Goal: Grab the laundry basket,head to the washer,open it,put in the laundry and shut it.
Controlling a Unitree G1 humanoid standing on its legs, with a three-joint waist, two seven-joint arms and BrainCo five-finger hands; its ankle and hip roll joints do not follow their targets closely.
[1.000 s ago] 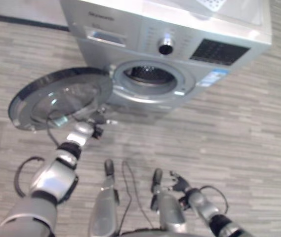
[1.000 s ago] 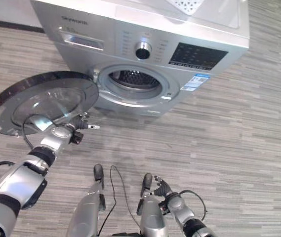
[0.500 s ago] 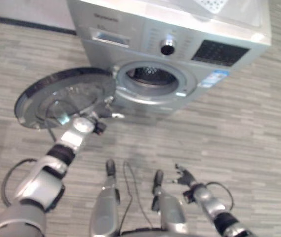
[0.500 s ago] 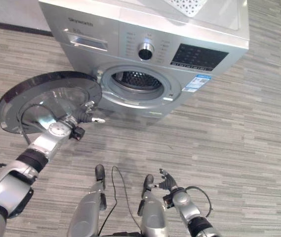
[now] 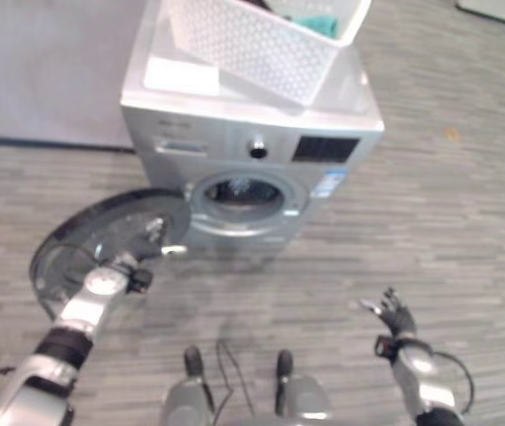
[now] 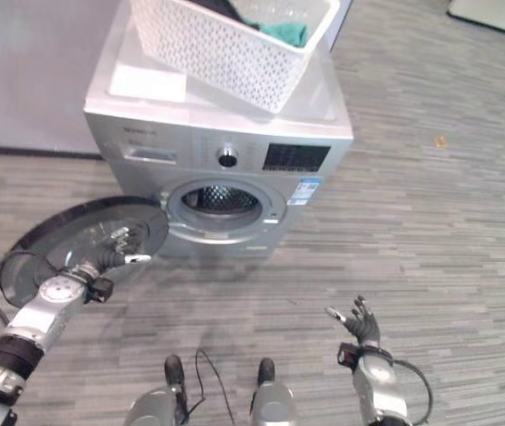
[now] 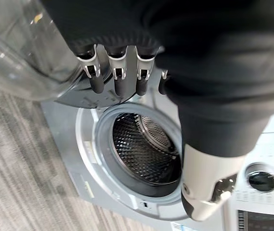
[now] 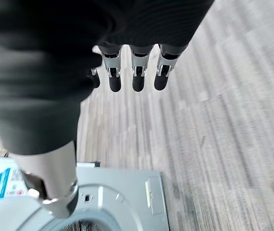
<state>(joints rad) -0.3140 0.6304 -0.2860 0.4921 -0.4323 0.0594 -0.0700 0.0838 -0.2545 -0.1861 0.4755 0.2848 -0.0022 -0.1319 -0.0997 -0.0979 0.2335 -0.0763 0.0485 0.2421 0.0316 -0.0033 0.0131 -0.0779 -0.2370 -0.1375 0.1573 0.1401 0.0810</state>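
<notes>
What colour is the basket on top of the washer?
White, with a pattern of small holes. The basket shows best in the right eye view.

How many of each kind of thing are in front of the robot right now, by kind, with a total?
Washer: 1
Washer door, swung open: 1
Laundry basket, on the washer: 1
Robot hand: 2, left by the door, right over the floor
Total: 5
</notes>
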